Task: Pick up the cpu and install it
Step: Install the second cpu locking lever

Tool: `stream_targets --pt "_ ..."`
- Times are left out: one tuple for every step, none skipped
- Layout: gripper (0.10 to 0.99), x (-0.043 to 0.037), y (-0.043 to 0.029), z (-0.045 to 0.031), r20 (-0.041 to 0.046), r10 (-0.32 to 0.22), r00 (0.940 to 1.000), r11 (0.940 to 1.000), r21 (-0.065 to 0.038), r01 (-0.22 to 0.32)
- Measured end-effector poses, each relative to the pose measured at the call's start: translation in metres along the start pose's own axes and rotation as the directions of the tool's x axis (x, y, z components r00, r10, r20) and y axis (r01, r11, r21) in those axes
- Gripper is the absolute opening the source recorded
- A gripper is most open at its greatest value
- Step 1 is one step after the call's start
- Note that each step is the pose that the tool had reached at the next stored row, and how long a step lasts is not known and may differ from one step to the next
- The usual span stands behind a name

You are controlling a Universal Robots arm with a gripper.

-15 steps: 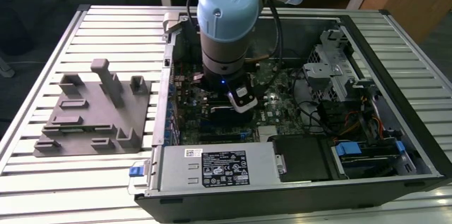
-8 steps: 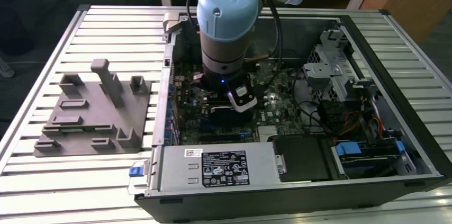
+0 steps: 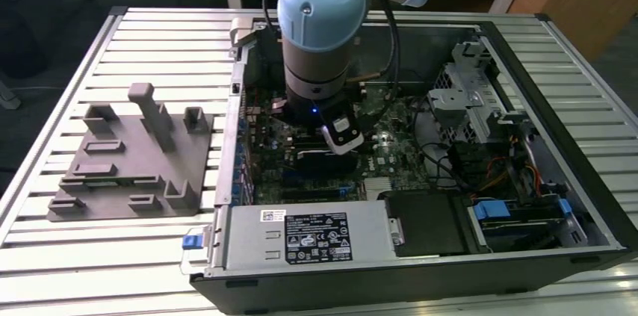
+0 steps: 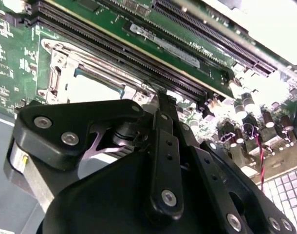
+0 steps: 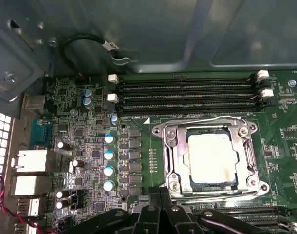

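The cpu (image 5: 213, 158) lies flat and square inside the metal socket frame (image 5: 174, 161) on the green motherboard (image 5: 139, 146), edges parallel to the memory slots (image 5: 187, 92), while the gripper (image 5: 160, 195) above holds nothing, fingers together.

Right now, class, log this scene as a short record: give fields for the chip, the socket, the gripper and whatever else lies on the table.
cpu: pale silver square, lying flat inside the socket frame
socket: metal frame on the green motherboard, beside the memory slots
gripper: just above the board at the socket's edge, holding nothing
computer case: open black tower lying on its side, the arm reaching down into it
grey fixture: on the slatted table, at the exterior view's left of the case
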State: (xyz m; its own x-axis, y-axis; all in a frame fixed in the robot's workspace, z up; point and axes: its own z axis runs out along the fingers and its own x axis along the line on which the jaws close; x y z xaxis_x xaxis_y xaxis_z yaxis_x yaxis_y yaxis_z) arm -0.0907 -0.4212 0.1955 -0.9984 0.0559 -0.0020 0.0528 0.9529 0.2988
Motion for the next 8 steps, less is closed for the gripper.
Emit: stream_targets --pt "0.106 0.0 0.0001 0.0003 0.0 0.0 1.0 1.0 0.0 0.0" --pt "0.106 0.0001 0.0003 0.0007 -0.0002 0.0 1.0 1.0 0.0 0.0" --pt "0.106 0.0001 0.0006 0.0013 -0.0002 0.0 1.0 1.0 -0.001 0.0" --pt "0.106 0.0001 0.0009 0.0019 -0.0002 0.0 1.0 1.0 -0.001 0.0" --pt "0.106 0.0001 0.0012 0.0026 -0.0003 0.0 1.0 1.0 -0.001 0.0" --pt "0.106 0.0002 0.0015 0.0033 -0.0003 0.0 1.0 1.0 -0.002 0.0" --pt "0.106 0.0002 0.002 0.004 -0.0002 0.0 1.0 1.0 -0.002 0.0" --pt "0.106 0.0003 0.0027 0.0046 -0.0003 0.0 1.0 1.0 -0.002 0.0"
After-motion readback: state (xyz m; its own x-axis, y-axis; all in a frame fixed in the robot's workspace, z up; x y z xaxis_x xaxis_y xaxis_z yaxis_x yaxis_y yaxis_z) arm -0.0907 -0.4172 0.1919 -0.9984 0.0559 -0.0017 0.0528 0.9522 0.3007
